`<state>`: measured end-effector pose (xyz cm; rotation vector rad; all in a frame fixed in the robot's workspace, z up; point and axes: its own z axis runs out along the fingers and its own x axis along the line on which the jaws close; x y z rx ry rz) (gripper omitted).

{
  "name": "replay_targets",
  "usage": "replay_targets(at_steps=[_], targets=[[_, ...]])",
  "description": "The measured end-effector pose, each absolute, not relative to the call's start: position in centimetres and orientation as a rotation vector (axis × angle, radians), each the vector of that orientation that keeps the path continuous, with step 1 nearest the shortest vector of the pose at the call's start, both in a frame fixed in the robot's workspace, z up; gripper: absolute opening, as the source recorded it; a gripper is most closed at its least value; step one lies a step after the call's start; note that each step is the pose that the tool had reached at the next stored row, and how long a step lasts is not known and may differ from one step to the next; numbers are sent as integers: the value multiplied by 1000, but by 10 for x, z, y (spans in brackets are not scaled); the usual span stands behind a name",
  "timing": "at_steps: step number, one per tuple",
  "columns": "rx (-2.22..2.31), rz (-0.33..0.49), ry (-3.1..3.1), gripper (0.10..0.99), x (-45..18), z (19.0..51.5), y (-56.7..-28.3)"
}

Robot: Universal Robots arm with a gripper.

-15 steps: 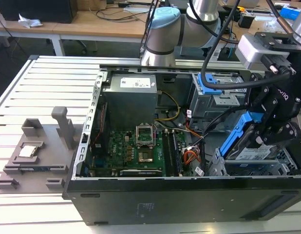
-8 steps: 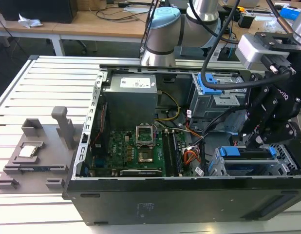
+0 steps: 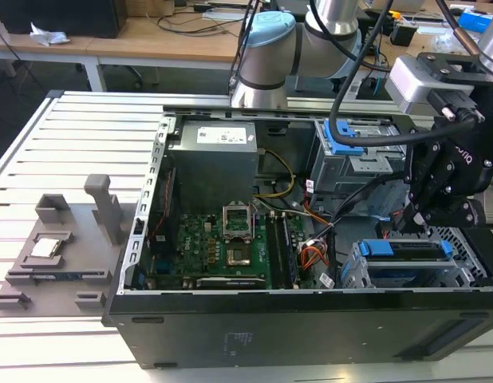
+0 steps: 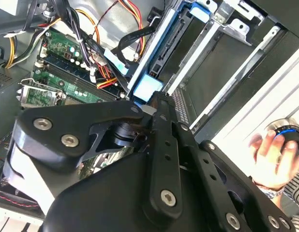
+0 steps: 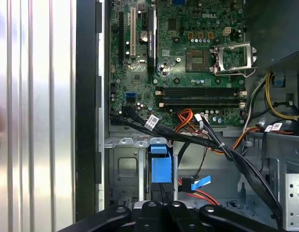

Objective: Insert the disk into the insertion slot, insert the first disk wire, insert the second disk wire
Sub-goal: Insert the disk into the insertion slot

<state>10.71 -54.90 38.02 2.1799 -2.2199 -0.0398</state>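
The black side wall of the open computer case [image 3: 270,335] is facing the exterior view. The case is lying on a slatted metal desk [image 3: 71,136], and wooden tables [image 3: 151,36] are standing behind it. The disk [image 3: 406,252] is sitting in the insertion slot [image 3: 354,273] at the exterior view's right. The gripper [image 3: 412,225] is hovering just above it, its fingers pressed together. In the first wrist view, the thin red wire [image 5: 210,197] is lying beside the slot, near the gripper.
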Motion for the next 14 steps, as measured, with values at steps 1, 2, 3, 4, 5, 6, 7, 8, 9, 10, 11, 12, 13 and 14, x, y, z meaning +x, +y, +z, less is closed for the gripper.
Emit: replay_targets(at_steps=[1,2,3,4,5,6,7,8,9,10,11,12,13,14], targets=[[2180,-40,-2220,106,107,380,-549],[2180,-40,-2220,106,107,380,-549],[2180,-40,-2220,106,107,380,-549],[2180,-40,-2220,106,109,380,-549],[2180,-40,-2220,106,110,379,-549],[2180,-41,-2220,106,113,375,-549],[2179,-40,-2220,106,117,372,-548],[2178,-38,-2218,106,122,371,-547],[2178,-36,-2218,106,130,370,-544],[2177,-36,-2218,106,134,369,-542],[2177,-36,-2217,106,137,369,-540],[2177,-36,-2217,106,141,368,-538],[2177,-36,-2217,106,142,368,-537],[2177,-36,-2217,106,143,367,-536]])
